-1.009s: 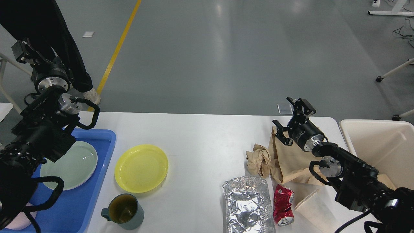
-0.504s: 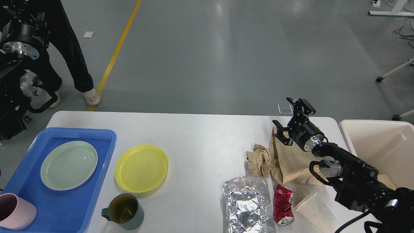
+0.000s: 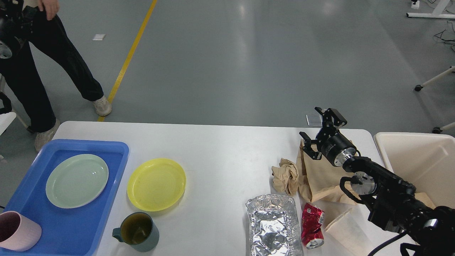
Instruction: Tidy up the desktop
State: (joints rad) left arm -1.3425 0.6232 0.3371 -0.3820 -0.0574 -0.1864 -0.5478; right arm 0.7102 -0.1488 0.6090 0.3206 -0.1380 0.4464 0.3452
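The desktop (image 3: pixel 220 149) fills the lower half of my view, white with rounded corners. A cream bin (image 3: pixel 423 160) stands off its right end. A blue tray (image 3: pixel 117 170) lies on its left end and carries a green plate (image 3: pixel 76 180) and a pink cup (image 3: pixel 17 231). Just right of the tray is a yellow plate (image 3: pixel 156 184), with a dark mug (image 3: pixel 137 232) near it. A foil tray (image 3: pixel 273 225), a brown bag (image 3: pixel 316 174), a paper napkin (image 3: pixel 346 231), crumpled paper (image 3: pixel 286 175) and a crushed red can (image 3: pixel 312 225) lie at the right. My right gripper (image 3: pixel 319 127) hovers over the bag, fingers spread, holding nothing. My left gripper is out of view.
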